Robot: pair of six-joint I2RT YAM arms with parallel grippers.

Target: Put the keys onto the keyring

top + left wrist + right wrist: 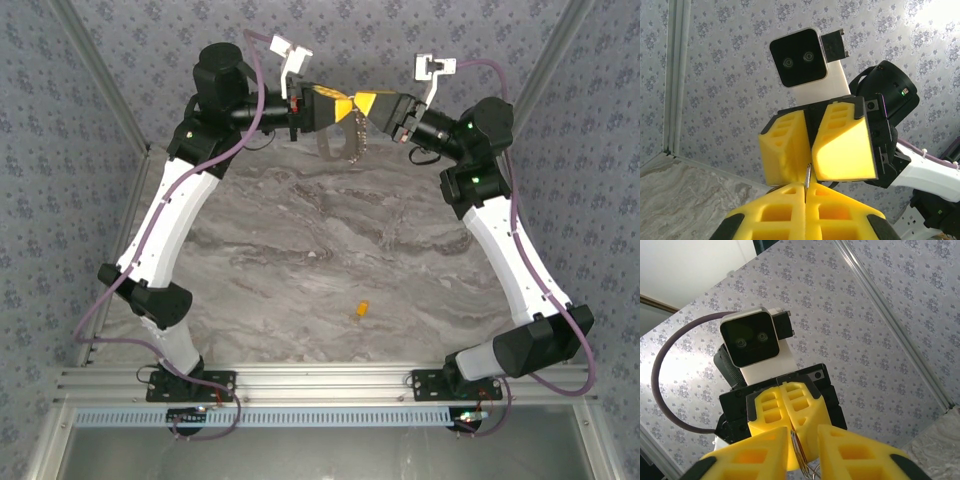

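Observation:
High over the far edge of the table, my two grippers meet tip to tip. My left gripper (343, 106) (806, 189) is shut on the keyring (808, 179), a thin metal loop seen edge-on between its yellow fingers. The rest of the keyring (352, 140) hangs down below the tips. My right gripper (367, 103) (804, 442) faces it with its jaws a little apart. The keyring's wire (801, 452) stands in that gap, close to the left finger (757, 455). A small yellow-orange key (360, 311) lies on the marble table, near the front and away from both grippers.
The grey marble table (300, 250) has patterned walls on three sides. A metal rail (320, 382) with both arm bases runs along its near edge. Each arm's white wrist camera (799, 57) (751, 342) faces the other at close range.

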